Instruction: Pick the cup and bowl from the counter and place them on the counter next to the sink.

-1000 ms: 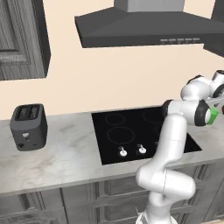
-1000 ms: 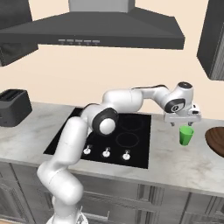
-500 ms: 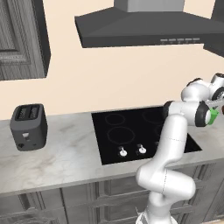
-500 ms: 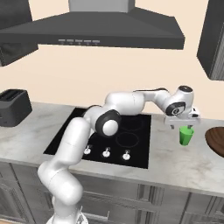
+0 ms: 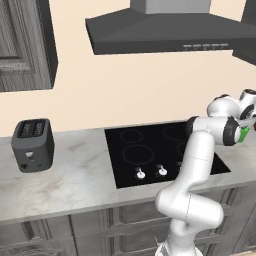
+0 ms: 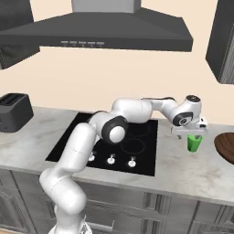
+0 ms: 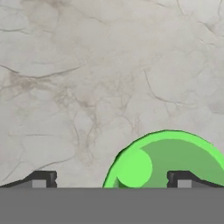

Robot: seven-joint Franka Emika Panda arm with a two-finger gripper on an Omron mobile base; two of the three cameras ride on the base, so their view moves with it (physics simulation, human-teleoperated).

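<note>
Left base view: the arm reaches to the right edge, where a sliver of the cup shows behind the wrist.

Right base view: the gripper sits over the cup at centre right, bowl on the tabletop beside it.

Hand view: jaws wide open, holding nothing, cup at bottom right. Nothing is picked yet; both placements remain.

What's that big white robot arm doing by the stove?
It's reaching across the black cooktop to a little green cup on the marbled counter. Its gripper hangs right over the cup with the fingers spread wide open, one of them above the cup's mouth, so nothing is picked up yet. A brown wooden bowl waits just to the right of the cup, and a black toaster sits at the far left.
</note>
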